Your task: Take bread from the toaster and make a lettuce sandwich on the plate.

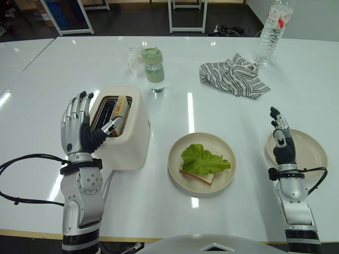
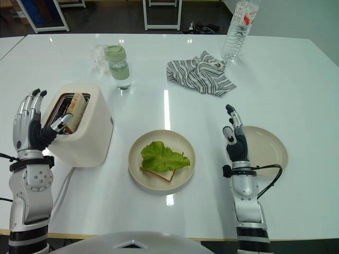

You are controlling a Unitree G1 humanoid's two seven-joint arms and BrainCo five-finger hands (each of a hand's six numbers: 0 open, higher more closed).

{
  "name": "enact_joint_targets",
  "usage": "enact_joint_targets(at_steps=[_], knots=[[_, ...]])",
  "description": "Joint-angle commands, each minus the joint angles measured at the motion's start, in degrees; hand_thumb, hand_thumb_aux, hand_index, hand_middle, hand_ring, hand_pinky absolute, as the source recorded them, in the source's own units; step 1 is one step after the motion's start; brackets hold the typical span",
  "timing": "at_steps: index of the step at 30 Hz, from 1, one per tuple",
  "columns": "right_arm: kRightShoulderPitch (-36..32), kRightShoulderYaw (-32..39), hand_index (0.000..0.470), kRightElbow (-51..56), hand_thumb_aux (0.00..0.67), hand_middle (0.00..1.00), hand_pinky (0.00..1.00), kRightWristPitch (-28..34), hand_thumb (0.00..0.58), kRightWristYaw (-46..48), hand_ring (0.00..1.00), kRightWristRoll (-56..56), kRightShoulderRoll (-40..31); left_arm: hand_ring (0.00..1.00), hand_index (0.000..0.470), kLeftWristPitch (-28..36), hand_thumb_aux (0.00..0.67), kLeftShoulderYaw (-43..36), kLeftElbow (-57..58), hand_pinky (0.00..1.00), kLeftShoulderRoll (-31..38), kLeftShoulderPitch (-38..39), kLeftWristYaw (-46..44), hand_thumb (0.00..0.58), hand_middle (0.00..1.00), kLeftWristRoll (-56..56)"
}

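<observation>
Left hand (image 1: 79, 124): fingers released, upright beside the cream plastic toaster (image 1: 127, 145). A toasted bread slice (image 1: 123, 107) stands in the slot just right of them, thumb tip at it, contact unclear. Right hand (image 1: 280, 140): fingers released, empty. The round beige plate (image 1: 177, 168) with a green lettuce leaf (image 1: 204, 160) lies to their left on the white desk (image 1: 238, 119).

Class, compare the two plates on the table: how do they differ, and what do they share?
The middle plate holds a bread slice topped with lettuce; the right plate is bare. The middle plate stands unobstructed; the right plate is partly hidden behind the right robot hand. Both are round and cream-coloured.
</observation>
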Motion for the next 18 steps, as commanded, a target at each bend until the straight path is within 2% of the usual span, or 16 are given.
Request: enact_joint_targets(at_steps=[1,6,7,9,10,11,12,13,14,18], knots=[[-0.56,-0.58,0.0,1.96,0.0,0.0,0.0,-0.02,0.0,0.64,0.0,-0.3,0.03,0.0,0.0,0.5,0.0,-1.63,1.74,0.0,0.24,0.89,0.22,0.0,0.0,1.61],[-0.91,-1.01,0.0,3.22,0.0,0.0,0.0,-0.17,0.0,0.93,0.0,0.22,0.12,0.0,0.0,1.67,0.0,-1.49,3.54,0.0,0.58,0.7,0.73,0.0,0.0,2.24],[-0.9,-1.08,0.0,3.19,0.0,0.0,0.0,-0.15,0.0,1.0,0.0,0.23,0.15,0.0,0.046,1.87,0.066,-1.62,3.94,0.0,0.69,0.73,0.75,0.108,0.0,2.52],[-0.92,-1.14,0.0,3.08,0.0,0.0,0.0,-0.11,0.0,1.17,0.0,0.17,0.17,0.0,0.136,1.97,0.194,-2.11,4.42,0.0,0.67,0.96,0.66,0.288,0.0,2.74],[-0.92,-1.16,0.0,2.98,0.0,0.0,0.0,-0.06,0.0,1.26,0.0,0.15,0.17,0.0,0.236,1.99,0.336,-2.43,4.47,0.0,0.63,1.1,0.57,0.436,0.0,2.87],[-0.91,-1.19,0.0,2.9,0.0,0.0,0.0,-0.04,0.0,1.32,0.0,0.12,0.17,0.0,0.264,1.98,0.376,-2.7,4.54,0.0,0.56,1.19,0.52,0.468,0.0,2.85],[-0.9,-1.24,0.0,2.83,0.0,0.0,0.0,-0.01,0.0,1.37,0.0,0.07,0.18,0.0,0.317,1.97,0.452,-2.95,4.6,0.0,0.55,1.24,0.43,0.519,0.0,2.77],[-0.91,-1.29,0.0,2.81,0.0,0.0,0.0,0.01,0.0,1.42,0.0,0.03,0.2,0.0,0.446,1.84,0.636,-3.11,4.67,0.0,0.57,1.28,0.45,0.578,0.0,2.68],[-0.95,-1.35,0.0,2.82,0.0,0.0,0.0,0.04,0.0,1.46,0.0,-0.01,0.18,0.0,0.47,1.56,0.67,-3.27,4.61,0.0,0.59,1.33,0.34,0.58,0.0,2.43],[-0.95,-1.48,0.0,2.87,0.0,0.0,0.0,0.1,0.0,1.53,0.0,-0.19,0.15,0.0,0.47,0.67,0.67,-3.72,3.67,0.0,-0.11,1.29,-0.45,0.58,0.0,0.31]])
